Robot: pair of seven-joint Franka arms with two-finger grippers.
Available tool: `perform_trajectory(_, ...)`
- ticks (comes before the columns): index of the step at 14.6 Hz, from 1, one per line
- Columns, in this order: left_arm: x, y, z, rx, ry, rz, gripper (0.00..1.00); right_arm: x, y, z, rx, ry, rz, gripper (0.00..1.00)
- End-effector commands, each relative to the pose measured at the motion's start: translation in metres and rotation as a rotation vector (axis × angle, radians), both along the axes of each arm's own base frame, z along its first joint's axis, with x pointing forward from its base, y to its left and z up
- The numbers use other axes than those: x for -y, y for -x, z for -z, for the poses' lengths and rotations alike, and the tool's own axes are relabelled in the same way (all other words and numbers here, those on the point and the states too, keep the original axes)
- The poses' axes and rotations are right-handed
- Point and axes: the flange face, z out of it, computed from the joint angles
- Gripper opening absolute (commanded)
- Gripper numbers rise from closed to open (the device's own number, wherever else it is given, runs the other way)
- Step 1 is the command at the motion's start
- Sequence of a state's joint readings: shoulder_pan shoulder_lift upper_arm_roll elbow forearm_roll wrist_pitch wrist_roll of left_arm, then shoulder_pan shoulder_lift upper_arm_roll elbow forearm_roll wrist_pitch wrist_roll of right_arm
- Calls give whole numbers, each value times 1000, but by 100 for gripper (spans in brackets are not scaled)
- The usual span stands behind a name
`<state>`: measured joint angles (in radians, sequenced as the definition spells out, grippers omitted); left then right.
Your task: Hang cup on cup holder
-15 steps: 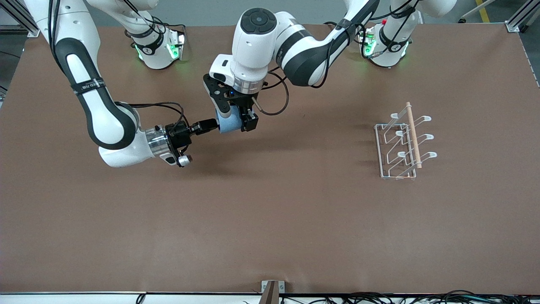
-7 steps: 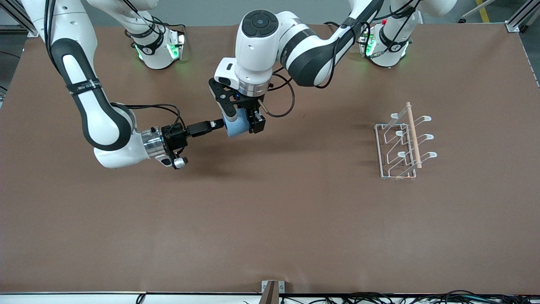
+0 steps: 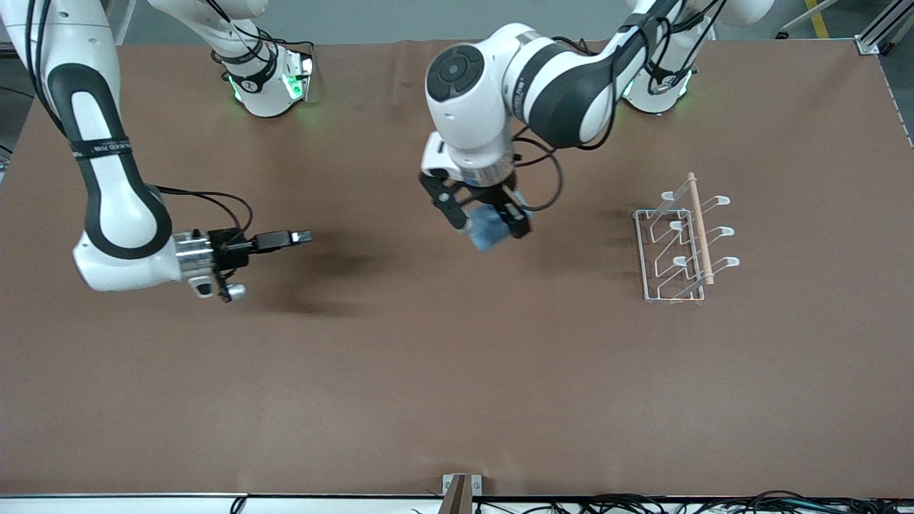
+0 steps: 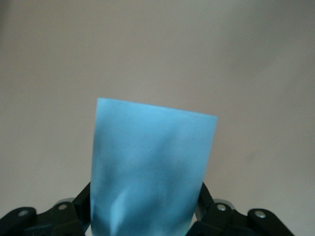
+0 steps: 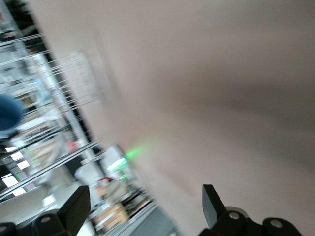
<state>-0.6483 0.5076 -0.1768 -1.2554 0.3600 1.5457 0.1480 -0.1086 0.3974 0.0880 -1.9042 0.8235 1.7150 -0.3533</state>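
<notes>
L gripper point(image 3: 488, 223) is clamped on the cup point(image 3: 488, 233), fingers across the sidewall, holding it in the air over bare table. Side grip leaves the cup's ends free, prob. so a prong can enter the mouth. Cup holder point(image 3: 682, 243) stands well apart, toward the L arm's end of the table. R gripper point(image 3: 303, 235) draws back w/ fingers apart, holding nothing, clear of the cup.

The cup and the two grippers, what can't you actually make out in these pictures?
- Cup mouth and inside: unseen; left wrist view shows only its side, cut off by the bottom edge.
- Left gripper pads: front view, covered by the cup.
- Cup holder: right wrist view, motion-blurred; prongs indistinct.
- Right gripper: fingertips blurred.
</notes>
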Motion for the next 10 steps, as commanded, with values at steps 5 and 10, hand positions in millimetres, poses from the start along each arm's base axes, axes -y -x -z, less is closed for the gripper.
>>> perform_trajectory(5, -93, -15, 35, -203, -538, 22, 1, 58, -29, -83, 265, 456, -192, 100)
perform_trajectory(10, -132, -30, 91, -240, -850, 9, 6, 71, -46, -152, 387, 668, -263, 100)
